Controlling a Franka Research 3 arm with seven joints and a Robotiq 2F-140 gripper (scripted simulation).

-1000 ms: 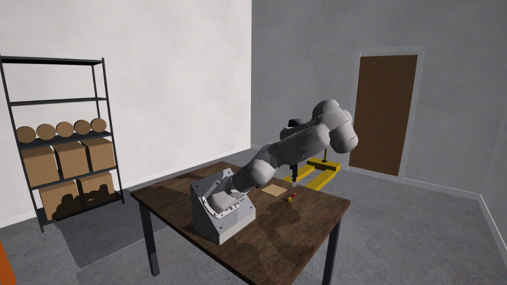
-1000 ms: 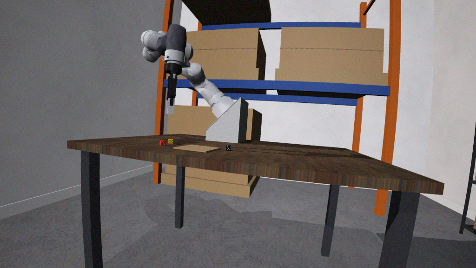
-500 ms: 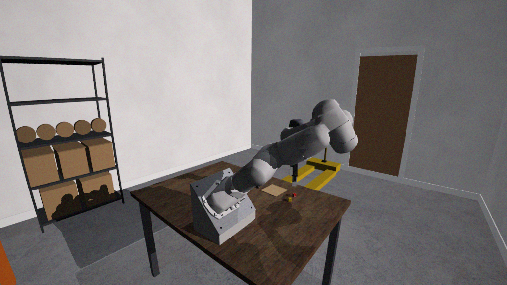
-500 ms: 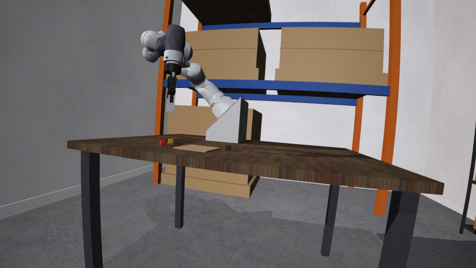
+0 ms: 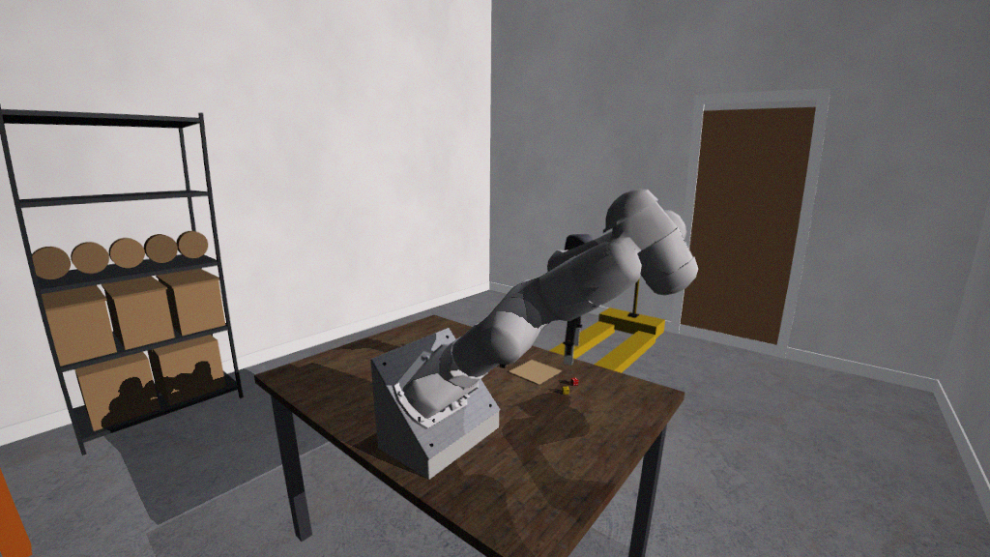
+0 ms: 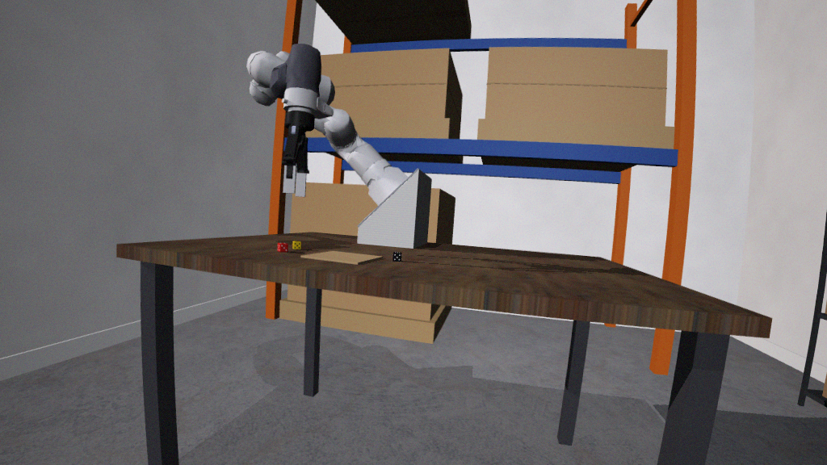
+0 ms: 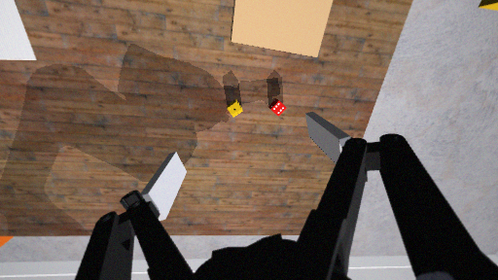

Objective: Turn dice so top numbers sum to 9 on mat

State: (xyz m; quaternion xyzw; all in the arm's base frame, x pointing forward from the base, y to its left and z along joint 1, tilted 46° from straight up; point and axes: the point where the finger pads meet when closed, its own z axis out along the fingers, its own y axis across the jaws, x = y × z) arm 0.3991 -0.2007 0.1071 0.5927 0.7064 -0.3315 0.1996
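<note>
My end effector (image 5: 568, 360) (image 6: 294, 194) (image 7: 242, 144) spread wide above table (image 5: 588, 443) (image 6: 491, 271) (image 7: 233, 194). I see yellow die (image 5: 566, 391) (image 6: 296, 245) (image 7: 234, 109), red die (image 5: 574, 381) (image 6: 283, 247) (image 7: 278, 107), black die (image 6: 396, 257) all off mat (image 5: 535, 371) (image 6: 342, 257) (image 7: 280, 25).

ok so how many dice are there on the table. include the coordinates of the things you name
3. The red die (image 5: 574, 381) (image 6: 283, 247) (image 7: 277, 108) and yellow die (image 5: 566, 391) (image 6: 296, 245) (image 7: 234, 109) sit near each other, off one side of the mat (image 5: 535, 371) (image 6: 341, 257) (image 7: 282, 24); the black die (image 6: 396, 257) is beyond its opposite side. The arm could hide others in the top view.

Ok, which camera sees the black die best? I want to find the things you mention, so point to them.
The exterior view: the black die (image 6: 396, 257) shows whole there, with white dots. The top view shows just a dark bit past the arm; the wrist view misses it.
</note>
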